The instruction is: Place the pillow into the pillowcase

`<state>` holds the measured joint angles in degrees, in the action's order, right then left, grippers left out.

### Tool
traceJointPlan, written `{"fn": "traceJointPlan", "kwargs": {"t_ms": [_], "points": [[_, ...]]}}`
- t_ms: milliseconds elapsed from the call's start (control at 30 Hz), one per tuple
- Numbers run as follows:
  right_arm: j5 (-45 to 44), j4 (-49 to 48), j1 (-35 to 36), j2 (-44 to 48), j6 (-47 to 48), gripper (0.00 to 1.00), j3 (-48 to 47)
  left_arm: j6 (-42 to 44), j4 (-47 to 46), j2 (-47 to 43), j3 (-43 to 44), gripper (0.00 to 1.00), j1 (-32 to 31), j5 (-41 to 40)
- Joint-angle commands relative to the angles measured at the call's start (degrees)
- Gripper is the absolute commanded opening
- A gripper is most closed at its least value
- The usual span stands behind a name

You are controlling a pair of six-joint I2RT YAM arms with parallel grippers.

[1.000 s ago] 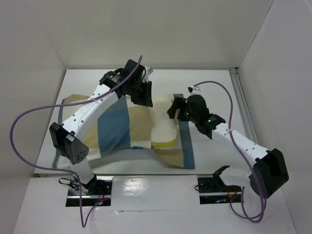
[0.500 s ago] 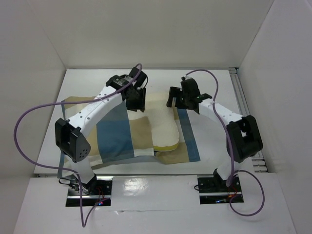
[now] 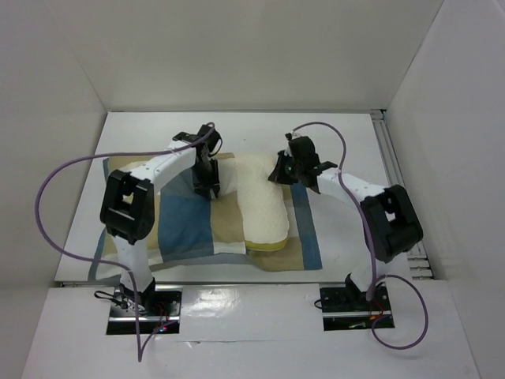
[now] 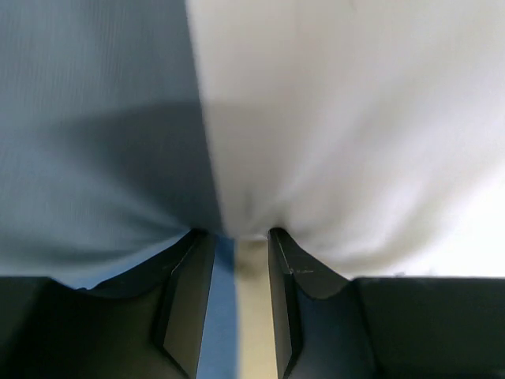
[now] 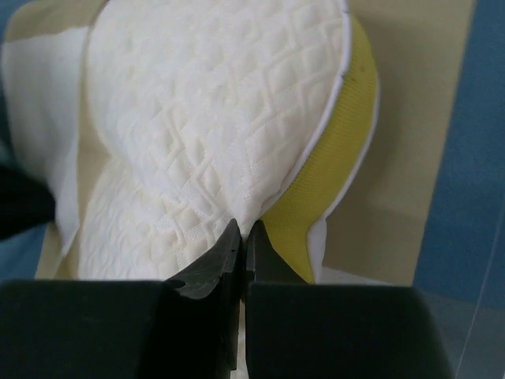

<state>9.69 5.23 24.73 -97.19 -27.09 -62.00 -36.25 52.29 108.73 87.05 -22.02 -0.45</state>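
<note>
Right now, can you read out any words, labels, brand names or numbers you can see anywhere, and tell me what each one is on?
None: no readable text in any view.
The pillow shows only quilted stitching.
The pillowcase shows only blue, tan and white checks.
The arms and base plates carry no legible label; small coloured lights at the bases are too small to read as signs.

We see even, bright overhead lighting with soft shadows; fabric just ahead of the left gripper point(image 4: 234, 237) is blurred and shaded.

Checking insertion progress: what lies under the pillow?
The pillow lies on the checked pillowcase; its left edge slips under the case's upper layer. What is under the pillowcase is covered.
</note>
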Motion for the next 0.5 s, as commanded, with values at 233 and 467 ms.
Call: {"fn": "traceJointPlan", "kwargs": {"t_ms": [233,467], "points": [[4.0,-3.1,21.9,10.4,-8.8,0.00,12.6,4.5,3.1,14.8,28.8,0.43,-0.5,1.3],[-5.3,7.7,26.7,18.1,1.6,0.81,5.0,6.5,3.6,4.8,30.6,0.49,-1.2,-4.6]]}}
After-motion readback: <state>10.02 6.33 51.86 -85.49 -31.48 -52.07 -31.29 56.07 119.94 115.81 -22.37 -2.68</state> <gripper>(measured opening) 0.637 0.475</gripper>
